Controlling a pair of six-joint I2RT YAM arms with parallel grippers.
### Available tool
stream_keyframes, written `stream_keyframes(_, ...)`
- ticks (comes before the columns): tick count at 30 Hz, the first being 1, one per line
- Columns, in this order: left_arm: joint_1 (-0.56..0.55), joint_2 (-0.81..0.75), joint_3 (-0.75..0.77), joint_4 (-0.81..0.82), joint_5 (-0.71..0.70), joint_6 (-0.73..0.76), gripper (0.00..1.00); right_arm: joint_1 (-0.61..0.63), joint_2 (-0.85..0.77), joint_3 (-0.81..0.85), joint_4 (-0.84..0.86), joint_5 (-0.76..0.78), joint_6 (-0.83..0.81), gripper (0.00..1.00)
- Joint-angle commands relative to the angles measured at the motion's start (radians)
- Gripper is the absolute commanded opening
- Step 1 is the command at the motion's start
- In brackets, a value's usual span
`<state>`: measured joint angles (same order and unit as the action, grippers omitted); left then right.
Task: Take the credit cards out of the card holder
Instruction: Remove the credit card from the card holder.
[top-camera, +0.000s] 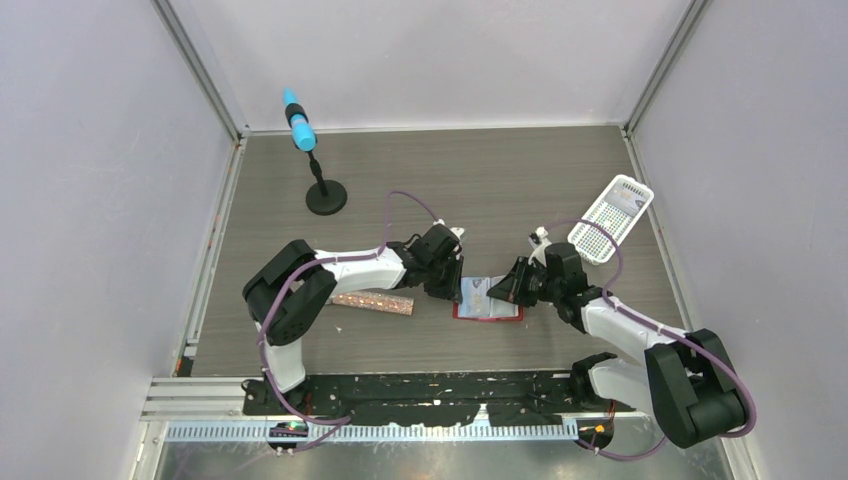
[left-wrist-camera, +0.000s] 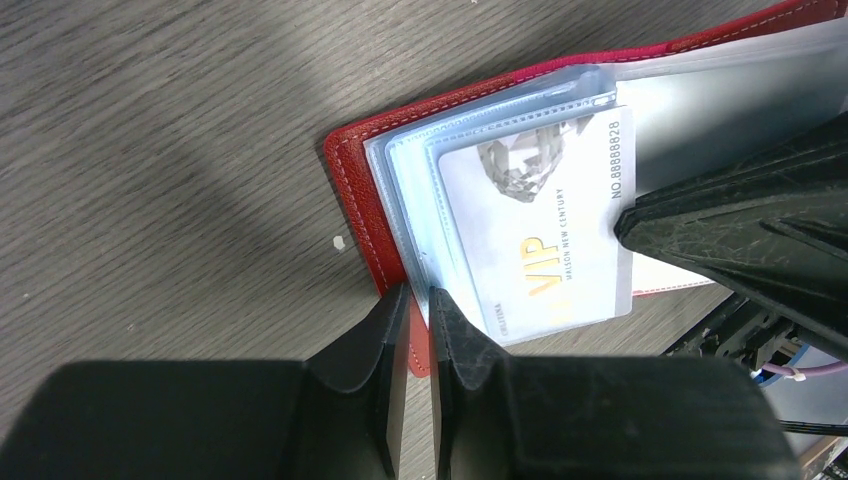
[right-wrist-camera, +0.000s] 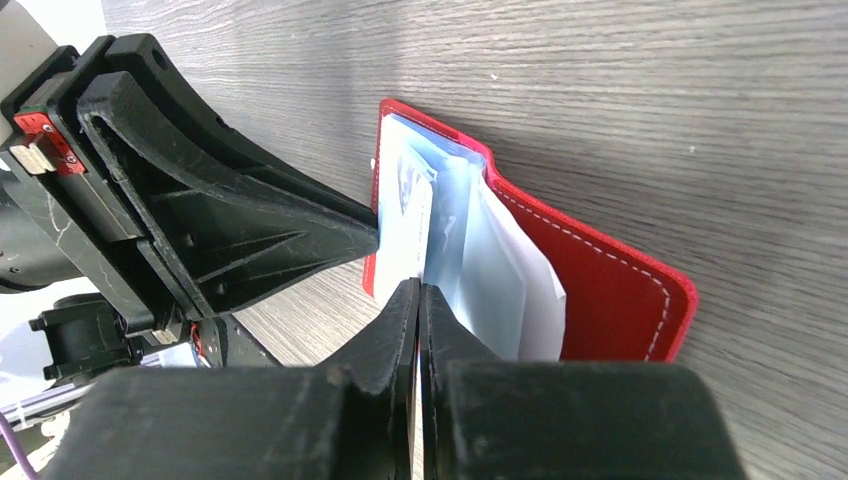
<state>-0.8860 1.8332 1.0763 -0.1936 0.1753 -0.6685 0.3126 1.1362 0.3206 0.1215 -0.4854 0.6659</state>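
The red card holder (top-camera: 487, 316) lies open on the wood-grain table between both arms. My left gripper (left-wrist-camera: 420, 300) is shut on the corner of its red cover (left-wrist-camera: 355, 200) and clear sleeves. A white credit card (left-wrist-camera: 540, 230) printed "VIP" sticks partly out of a sleeve. My right gripper (right-wrist-camera: 419, 292) is shut on the edge of that credit card (right-wrist-camera: 405, 225), opposite the left gripper (right-wrist-camera: 372, 235). In the right wrist view the card holder (right-wrist-camera: 600, 270) stands fanned open, with pale blue sleeves showing. From above, the left gripper (top-camera: 455, 290) and right gripper (top-camera: 508, 290) flank the holder.
A glittery pink-brown tube (top-camera: 372, 302) lies just left of the holder, under the left arm. A white perforated basket (top-camera: 610, 218) with something in it sits at the right rear. A blue-topped black stand (top-camera: 322, 190) is at the back left. Grey walls enclose the table.
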Motion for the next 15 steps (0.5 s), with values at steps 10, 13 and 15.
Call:
stream_keyframes(10,0.001,0.025,-0.019,-0.067,-0.049,0.017,0.15,-0.035,-0.067,-0.026,0.062,-0.074,0.036,0.05)
stream_keyframes(13,0.001,0.022,-0.021,-0.067,-0.049,0.015,0.15,-0.036,-0.079,-0.022,0.048,-0.072,0.038,0.06)
stream_keyframes(15,0.001,0.020,-0.025,-0.066,-0.049,0.015,0.15,-0.037,-0.090,-0.021,0.042,-0.072,0.039,0.10)
